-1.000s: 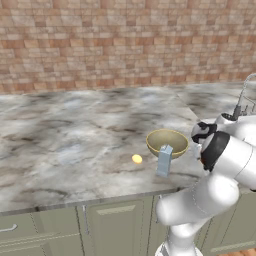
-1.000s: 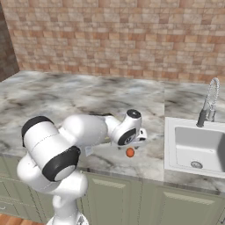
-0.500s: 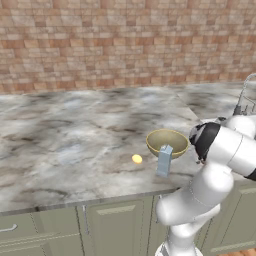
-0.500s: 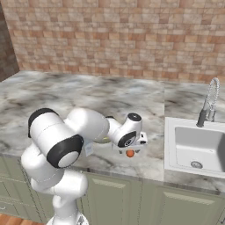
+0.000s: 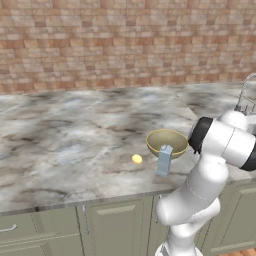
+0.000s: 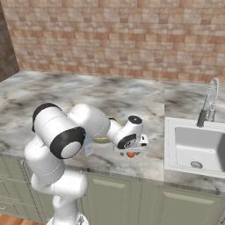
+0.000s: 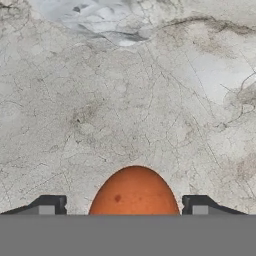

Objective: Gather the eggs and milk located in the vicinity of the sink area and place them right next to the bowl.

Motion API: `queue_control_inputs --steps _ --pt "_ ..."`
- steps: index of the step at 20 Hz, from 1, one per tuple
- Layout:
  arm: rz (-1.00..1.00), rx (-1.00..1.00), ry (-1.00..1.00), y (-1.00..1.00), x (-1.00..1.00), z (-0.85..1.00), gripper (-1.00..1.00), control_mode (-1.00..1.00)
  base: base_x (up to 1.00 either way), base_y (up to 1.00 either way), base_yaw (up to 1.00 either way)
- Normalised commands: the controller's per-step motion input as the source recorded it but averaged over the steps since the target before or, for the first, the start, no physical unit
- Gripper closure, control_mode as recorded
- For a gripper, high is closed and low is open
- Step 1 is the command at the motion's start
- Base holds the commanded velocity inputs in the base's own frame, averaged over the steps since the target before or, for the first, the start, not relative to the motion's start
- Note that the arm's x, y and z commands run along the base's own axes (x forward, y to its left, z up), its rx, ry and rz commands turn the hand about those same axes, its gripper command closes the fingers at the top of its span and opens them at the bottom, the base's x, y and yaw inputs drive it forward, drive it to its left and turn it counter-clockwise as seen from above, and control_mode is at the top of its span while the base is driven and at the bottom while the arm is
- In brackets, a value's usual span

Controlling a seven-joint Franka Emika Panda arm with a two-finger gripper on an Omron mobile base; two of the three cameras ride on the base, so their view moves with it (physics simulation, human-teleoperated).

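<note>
Gripper [image 7: 122,206] sat low over tabletop [image 7: 125,100], fingertips [image 7: 47,205] either side of egg [image 7: 134,192] with gaps, not clamped. Bowl [image 5: 167,142] and milk [image 5: 164,160] side by side; second egg [image 5: 136,159] near them. Sink [image 6: 197,145] apart.

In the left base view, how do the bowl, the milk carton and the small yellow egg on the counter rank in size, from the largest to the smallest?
1. bowl, clearly the widest.
2. milk carton, narrower but about as tall; it stands slightly nearer the camera, touching the bowl's front.
3. yellow egg, by far the smallest.
</note>
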Motion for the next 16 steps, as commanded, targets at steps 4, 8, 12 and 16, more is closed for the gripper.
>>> queue_control_inputs --steps 4,8,12,16 --pt "0.0 0.0 0.04 0.0 0.05 -0.17 1.0 -1.0 0.0 0.0 0.0" --pt "0.0 0.0 0.02 0.0 0.0 -0.24 1.0 -1.0 0.0 0.0 0.0" --pt "0.0 0.02 0.01 0.0 0.0 -0.28 1.0 -1.0 0.0 0.0 0.0" --pt "0.0 0.07 0.0 0.0 0.0 -0.06 1.0 -1.0 0.0 0.0 0.0"
